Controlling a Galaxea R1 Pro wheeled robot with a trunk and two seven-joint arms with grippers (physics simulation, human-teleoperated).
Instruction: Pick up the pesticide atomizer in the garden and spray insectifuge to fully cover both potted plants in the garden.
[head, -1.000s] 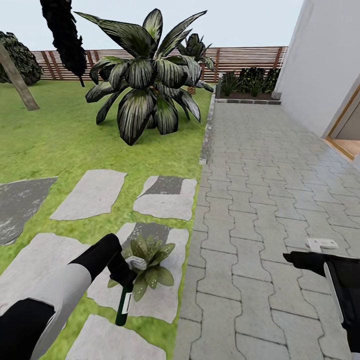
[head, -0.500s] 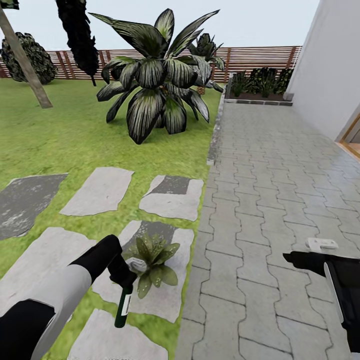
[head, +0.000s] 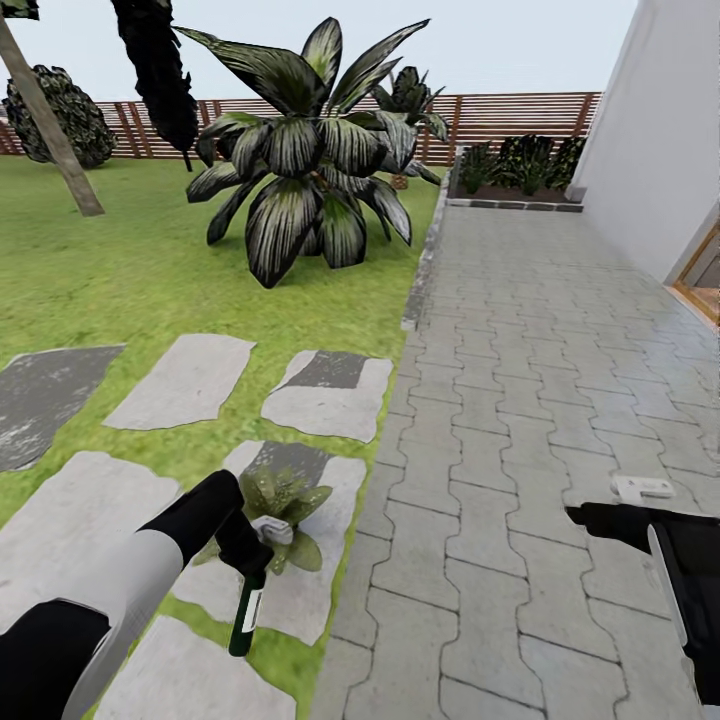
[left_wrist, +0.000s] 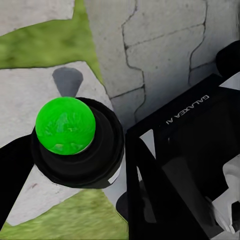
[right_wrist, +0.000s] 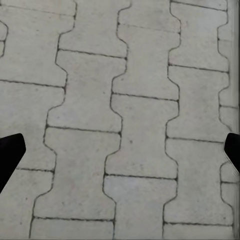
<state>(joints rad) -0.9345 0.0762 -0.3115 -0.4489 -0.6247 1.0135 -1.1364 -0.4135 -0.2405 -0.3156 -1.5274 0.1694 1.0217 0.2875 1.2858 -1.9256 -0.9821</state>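
The left gripper (head: 250, 560) is clamped round the neck of the atomizer (head: 244, 615), which hangs down from it, dark bottle with a white label, over the edge of a stepping stone (head: 300, 600) and a strip of grass. Just behind the gripper sits one potted plant (head: 275, 505), a low rosette of green leaves on the same stone; the gripper and forearm cover its near side, so the pot cannot be made out.

More stones (head: 185, 380) lie across the lawn (head: 130, 280) further back. Past them stands a big striped broad-leafed plant (head: 310, 160), with a leaning trunk (head: 50, 130) off to the left and a slatted fence (head: 500, 115) along the back. To the right runs grey paving (head: 540, 340), bordered by a white wall (head: 660, 120) and a bed of dark shrubs (head: 515, 165).

The right gripper (head: 600, 518) hangs over the paving, well apart from the plant, with nothing in it.

The left wrist view looks down on what the head view hides: a bright green dome (left_wrist: 65, 125) set in a black collar, with stone and grass below. The right wrist view has bare pavers (right_wrist: 125, 125) with the two fingertips (right_wrist: 10, 150) at opposite edges, jaws spread wide.
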